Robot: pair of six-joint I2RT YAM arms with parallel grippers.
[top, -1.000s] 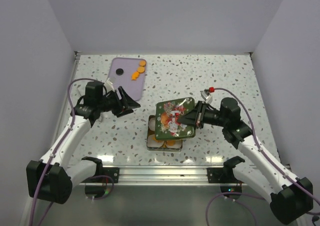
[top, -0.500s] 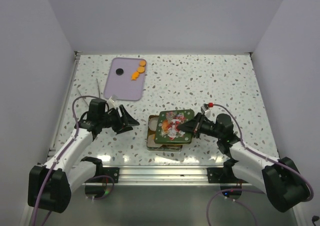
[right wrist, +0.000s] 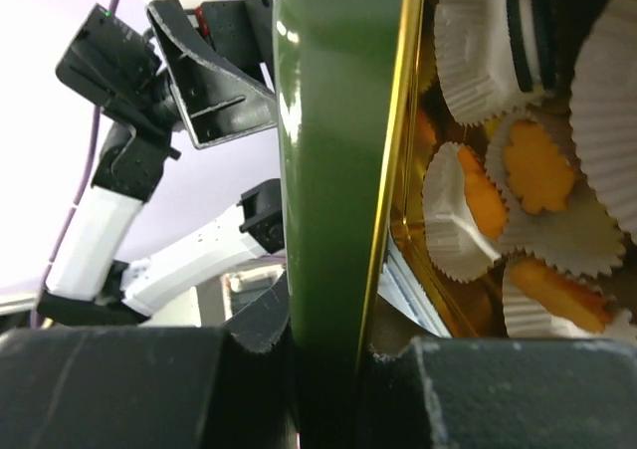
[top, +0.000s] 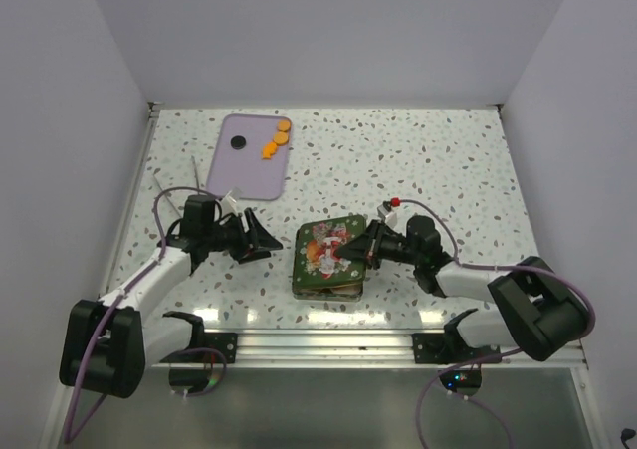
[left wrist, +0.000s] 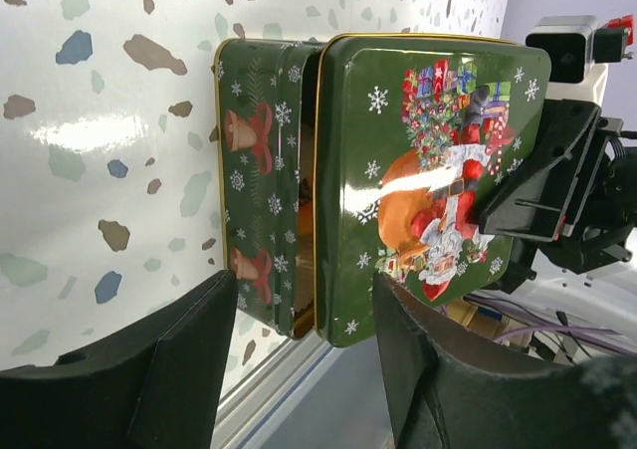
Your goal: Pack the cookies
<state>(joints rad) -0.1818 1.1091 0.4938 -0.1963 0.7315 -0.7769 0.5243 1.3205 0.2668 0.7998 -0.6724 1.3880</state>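
Observation:
The green Christmas tin base (top: 320,288) sits near the table's front edge. My right gripper (top: 354,253) is shut on the tin's lid (top: 326,246) and holds it just above the base, nearly covering it. In the right wrist view the lid's edge (right wrist: 328,170) is clamped in my gripper (right wrist: 333,369). Beyond it, orange cookies (right wrist: 537,160) lie in white paper cups inside the tin. My left gripper (top: 261,240) is open and empty just left of the tin. Its wrist view shows the base (left wrist: 254,170) and lid (left wrist: 418,170) slightly apart. More orange cookies (top: 277,142) and a black one (top: 237,142) lie on the board.
A purple board (top: 251,175) lies at the back left of the speckled table. A thin stick (top: 196,172) lies left of it. The metal rail (top: 318,341) runs along the front edge. White walls enclose three sides.
My right gripper has carried the lid down and left, from tilted above the tin to almost flat over it. My left arm has drawn nearer to the tin's left side.

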